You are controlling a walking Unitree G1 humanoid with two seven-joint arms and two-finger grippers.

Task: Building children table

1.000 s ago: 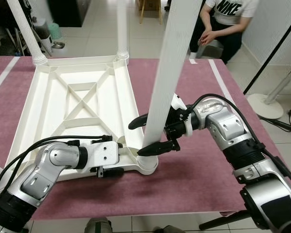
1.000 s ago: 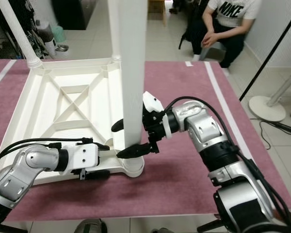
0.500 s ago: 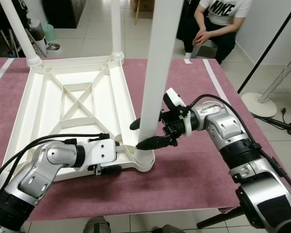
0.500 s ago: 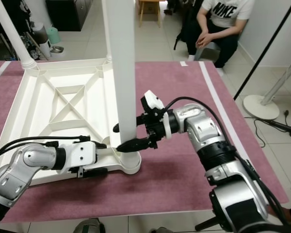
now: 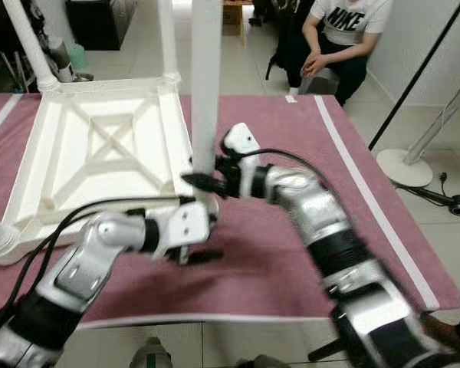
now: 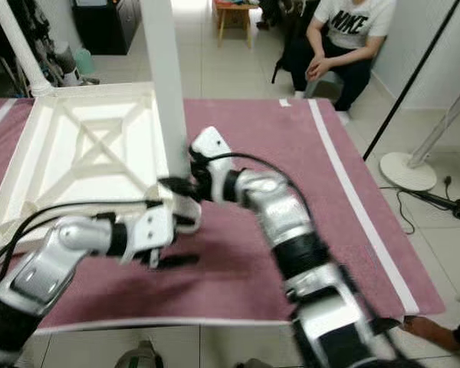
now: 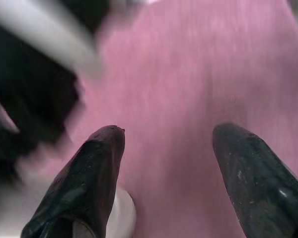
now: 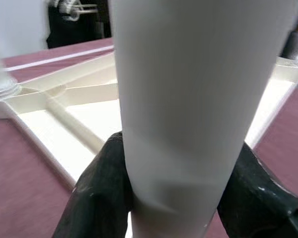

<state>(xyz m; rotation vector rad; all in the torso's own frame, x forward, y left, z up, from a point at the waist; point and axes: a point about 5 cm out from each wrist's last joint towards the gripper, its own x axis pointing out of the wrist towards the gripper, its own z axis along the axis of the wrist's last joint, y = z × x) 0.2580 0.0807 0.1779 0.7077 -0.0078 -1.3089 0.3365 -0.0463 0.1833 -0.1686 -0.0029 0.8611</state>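
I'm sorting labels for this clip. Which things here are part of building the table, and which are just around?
Part of the job:
- upturned white tabletop
- white table leg, clamped by the right gripper
- left gripper, open over the maroon cloth

Just around:
- seated person
- white floor stand

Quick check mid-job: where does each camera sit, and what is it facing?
Head eyes: look forward and down at the upturned tabletop on the maroon mat; both arms show.
Left wrist: along the open left gripper, over the mat.
Right wrist: along the right gripper, clamped on the white leg.
Shared: the leg, the tabletop.
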